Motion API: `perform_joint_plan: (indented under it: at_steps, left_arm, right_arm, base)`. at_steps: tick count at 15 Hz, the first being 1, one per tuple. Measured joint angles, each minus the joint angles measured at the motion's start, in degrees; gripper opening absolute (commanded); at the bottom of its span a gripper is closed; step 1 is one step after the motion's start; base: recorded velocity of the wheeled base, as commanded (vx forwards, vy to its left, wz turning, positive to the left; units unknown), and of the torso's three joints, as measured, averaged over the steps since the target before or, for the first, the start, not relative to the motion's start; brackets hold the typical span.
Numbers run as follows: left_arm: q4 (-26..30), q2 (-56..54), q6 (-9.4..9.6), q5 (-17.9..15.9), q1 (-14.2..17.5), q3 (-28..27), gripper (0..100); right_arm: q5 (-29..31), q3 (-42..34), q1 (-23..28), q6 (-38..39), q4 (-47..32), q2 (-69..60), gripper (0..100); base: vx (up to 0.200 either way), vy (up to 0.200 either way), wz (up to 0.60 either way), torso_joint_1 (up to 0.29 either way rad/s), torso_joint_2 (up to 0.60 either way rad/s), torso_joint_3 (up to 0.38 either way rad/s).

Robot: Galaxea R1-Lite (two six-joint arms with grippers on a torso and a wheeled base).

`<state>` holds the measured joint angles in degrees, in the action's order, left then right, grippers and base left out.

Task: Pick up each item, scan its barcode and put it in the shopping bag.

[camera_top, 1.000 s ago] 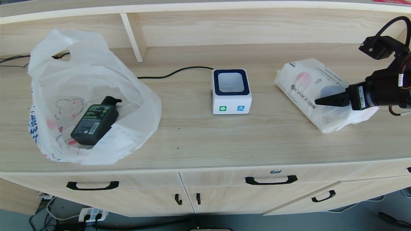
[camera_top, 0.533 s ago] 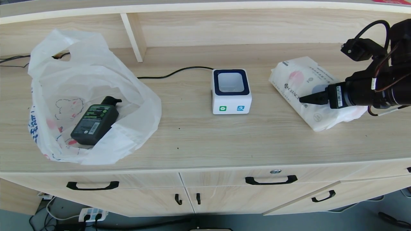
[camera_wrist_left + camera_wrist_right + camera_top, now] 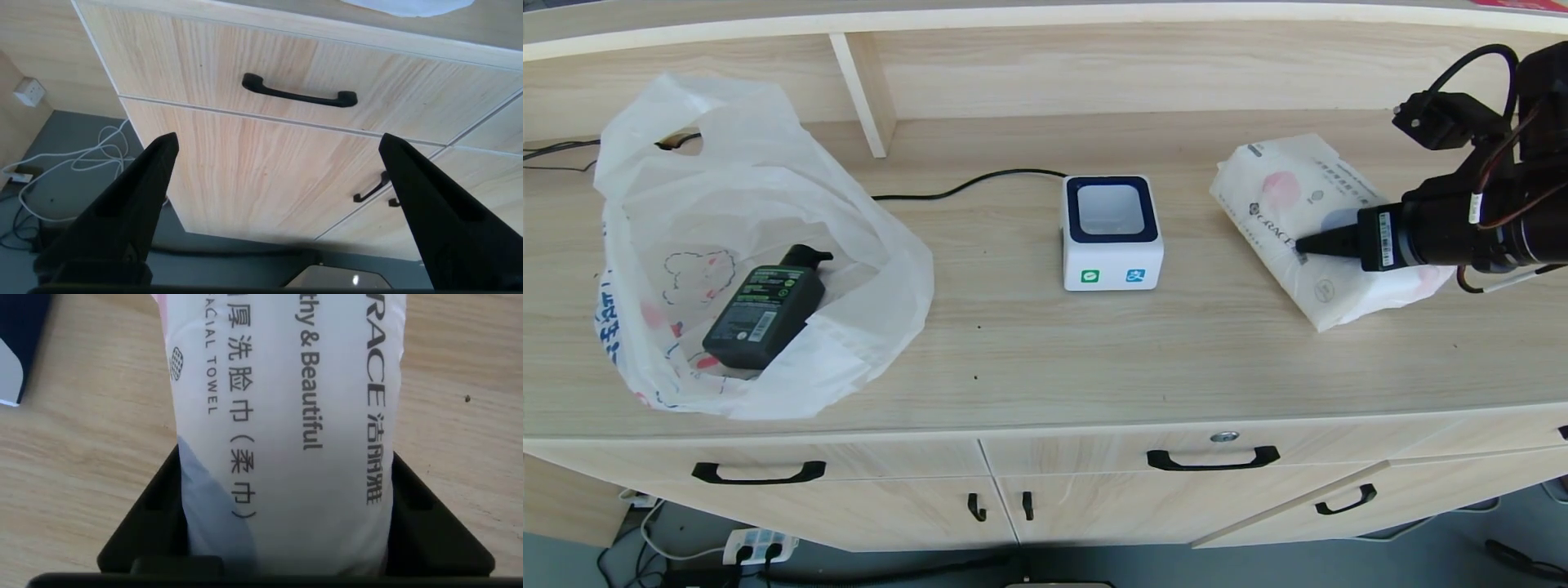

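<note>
On the surface's point(image 3: 1217, 359) right, clamped facial towel pack point(image 3: 1282, 196) in right gripper point(image 3: 1311, 243). Shifted it toward scanner point(image 3: 1111, 233); scan next.

Facial towel pack point(image 3: 1307, 204): white, pink blotches, dark grey print. Scanner point(image 3: 1111, 233): white body, navy frame, one green and one blue icon. Shopping bag point(image 3: 768, 188): translucent white, blue and red print. Bottle point(image 3: 765, 306): black, green label. Counter point(image 3: 1045, 351): pale wood grain. Drawer handles point(image 3: 1211, 459): black.

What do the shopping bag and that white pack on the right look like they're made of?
Shopping bag: thin translucent white plastic film, by its crumpled, see-through folds. Towel pack: probably soft plastic wrap with a slight sheen, wrinkled at the ends; contents hidden.
</note>
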<state>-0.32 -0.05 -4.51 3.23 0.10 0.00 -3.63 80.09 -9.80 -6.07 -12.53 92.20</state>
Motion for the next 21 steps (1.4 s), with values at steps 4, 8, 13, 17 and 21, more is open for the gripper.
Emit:
perform_joint_plan:
  at_steps: [4, 8, 13, 17, 21]
  left_arm:
    - [0.1, 0.0, 0.02, 0.0, 0.0, 0.0, 100]
    - [0.1, 0.0, 0.05, 0.0, 0.0, 0.0, 100]
    - [0.2, 0.0, 0.13, 0.0, 0.0, 0.0, 100]
    - [0.3, 0.0, 0.28, 0.0, 0.0, 0.0, 100]
    - [0.1, 0.0, 0.33, 0.0, 0.0, 0.0, 100]
  right_arm:
    - [-0.4, 0.8, -0.4, 1.5, -0.2, -2.6, 0]
    - [-0.4, -0.5, -4.0, 6.6, -0.3, -10.0, 0]
    - [3.0, -11.3, -23.8, 16.0, 4.0, -23.5, 0]
    - [3.8, -25.4, -31.4, 28.2, 23.7, -28.1, 0]
    - [3.7, -30.3, -34.2, 41.9, 31.1, -24.9, 0]
  base:
    - [0.0, 0.0, 0.0, 0.0, 0.0, 0.0]
    - [0.0, 0.0, 0.0, 0.0, 0.0, 0.0]
    - [0.0, 0.0, 0.0, 0.0, 0.0, 0.0]
    - [0.0, 0.0, 0.0, 0.0, 0.0, 0.0]
    - [0.0, 0.0, 0.0, 0.0, 0.0, 0.0]
